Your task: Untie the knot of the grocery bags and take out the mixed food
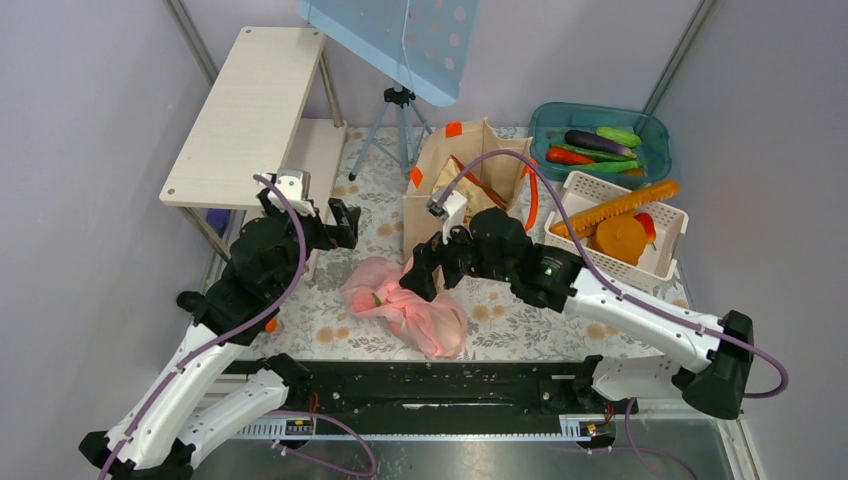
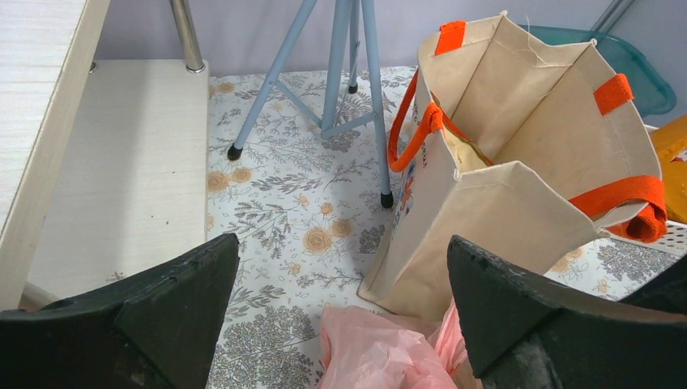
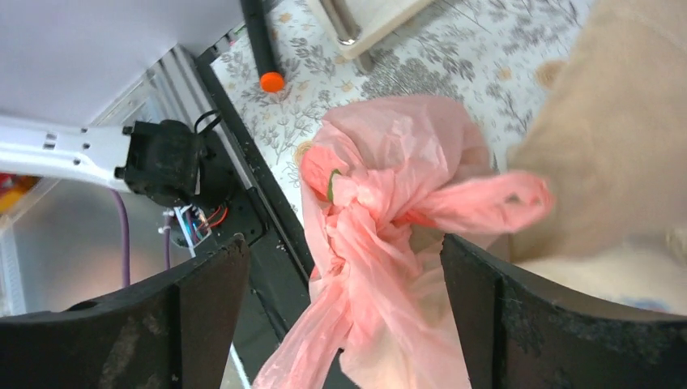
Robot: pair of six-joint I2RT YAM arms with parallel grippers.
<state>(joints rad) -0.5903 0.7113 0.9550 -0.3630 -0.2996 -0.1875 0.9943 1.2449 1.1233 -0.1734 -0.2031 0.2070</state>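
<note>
Plainly, the right gripper point(image 3: 344, 312) is hovering wide open over the knotted, crinkly pink plastic bag point(image 1: 408, 303) lying just beside the beige tote point(image 1: 455, 185), risking tearing thin film; the left gripper point(image 2: 340, 312), also open, is idling.

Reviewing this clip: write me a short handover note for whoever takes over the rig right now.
Left tool: open, empty, hanging over the floral cloth near the beige tote, pink bag's edge just below it.
Right tool: open, hanging over the pink grocery bag, knot between its fingers, not gripped.
Bag lies on the table in front of the tote, still tied. Something red and green shows through the plastic.
Done: nothing visible yet.
Left: untie the knot, open the bag, take out the food.
</note>
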